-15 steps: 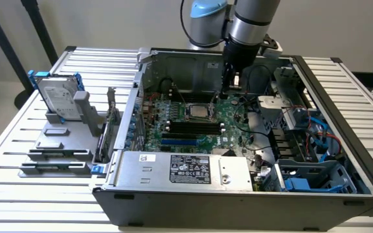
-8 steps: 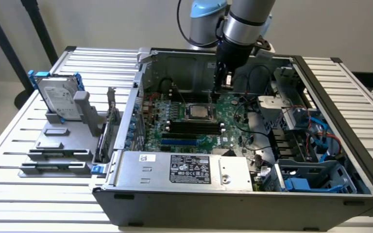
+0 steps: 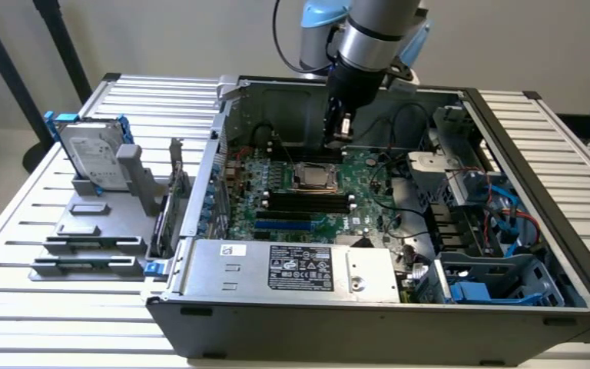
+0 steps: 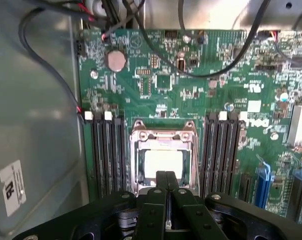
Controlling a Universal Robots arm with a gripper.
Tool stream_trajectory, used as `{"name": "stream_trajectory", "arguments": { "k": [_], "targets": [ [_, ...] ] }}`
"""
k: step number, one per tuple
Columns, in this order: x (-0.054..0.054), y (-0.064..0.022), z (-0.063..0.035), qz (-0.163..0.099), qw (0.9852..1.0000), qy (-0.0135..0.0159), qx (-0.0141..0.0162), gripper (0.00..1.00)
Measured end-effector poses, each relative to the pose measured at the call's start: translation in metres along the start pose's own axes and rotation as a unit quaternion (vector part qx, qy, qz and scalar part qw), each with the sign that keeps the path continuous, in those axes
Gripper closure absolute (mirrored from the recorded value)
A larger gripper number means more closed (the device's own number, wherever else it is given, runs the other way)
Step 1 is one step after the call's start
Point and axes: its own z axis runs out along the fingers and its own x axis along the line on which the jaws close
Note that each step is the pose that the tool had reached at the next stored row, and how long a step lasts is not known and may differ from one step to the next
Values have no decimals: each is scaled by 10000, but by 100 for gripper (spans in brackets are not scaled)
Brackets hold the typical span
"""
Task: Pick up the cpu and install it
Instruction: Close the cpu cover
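The cpu [image 4: 163,161] is a pale silver square lying flat in its metal-framed socket on the green board [image 4: 166,75]. In the exterior view the cpu [image 3: 313,178] sits in the middle of the board [image 3: 362,219] inside the open computer case. My gripper [image 3: 338,135] hangs above the far part of the board, just behind the socket and clear of it. In the wrist view my gripper [image 4: 166,176] has its black fingers pressed together with nothing between them, their tips over the near edge of the socket.
Black memory slots [image 4: 106,155] flank the socket on both sides. Loose black cables [image 4: 50,75] run across the board's far end. A silver power supply [image 3: 295,269] fills the case front. An upright silver drive with blue brackets [image 3: 95,157] stands at the exterior view's left.
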Motion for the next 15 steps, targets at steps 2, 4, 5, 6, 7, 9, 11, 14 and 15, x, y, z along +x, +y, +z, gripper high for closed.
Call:
{"name": "stream_trajectory", "arguments": {
  "k": [2, 4, 5, 6, 7, 9, 11, 14, 15],
  "targets": [
    [-5, -52, 10, 1, 10000, -1, 41, 89],
    [-12, -97, 24, 2, 10000, -2, 82, 89],
    [-17, -117, 32, 1, 10000, -2, 99, 89],
    [-23, -137, 41, 1, 9999, -3, 115, 89],
    [-30, -157, 50, 1, 9999, -4, 129, 89],
    [-45, -199, 73, 2, 9999, -4, 157, 89],
    [-61, -237, 95, 2, 9998, -5, 187, 89],
    [-88, -277, 132, 4, 9998, -5, 223, 89],
    [-94, -281, 149, 4, 9997, -5, 230, 89]
  ]
}}
